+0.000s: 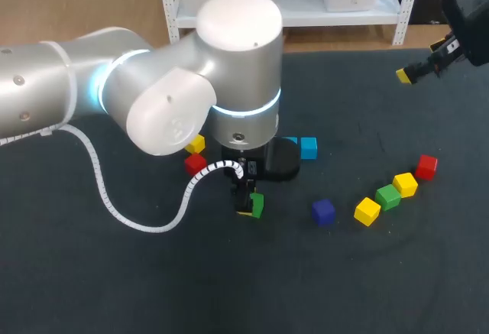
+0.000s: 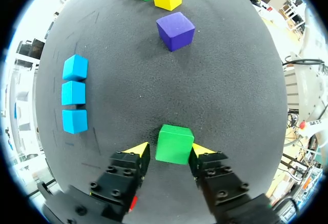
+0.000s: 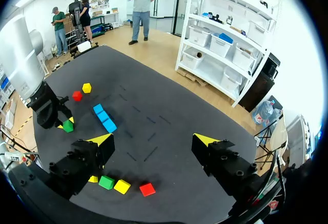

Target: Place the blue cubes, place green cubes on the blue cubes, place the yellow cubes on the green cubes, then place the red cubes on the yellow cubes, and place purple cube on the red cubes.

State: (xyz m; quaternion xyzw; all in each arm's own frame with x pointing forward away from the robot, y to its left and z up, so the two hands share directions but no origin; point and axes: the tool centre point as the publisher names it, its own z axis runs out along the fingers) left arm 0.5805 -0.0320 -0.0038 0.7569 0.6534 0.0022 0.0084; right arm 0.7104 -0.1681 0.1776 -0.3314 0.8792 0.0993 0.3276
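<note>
L fingers (image 2: pixel 136 150) closing on either side of green cube (image 2: pixel 175 143) — not yet gripped, may twist or slip before reaching blue cubes (image 2: pixel 75 93). R fingers (image 3: pixel 205 140) spread, empty.

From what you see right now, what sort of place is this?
Probably a robotics lab bench: a dark table holding three blue cubes in a row and other coloured ones, with the left gripper at a green cube and the right gripper above.
</note>
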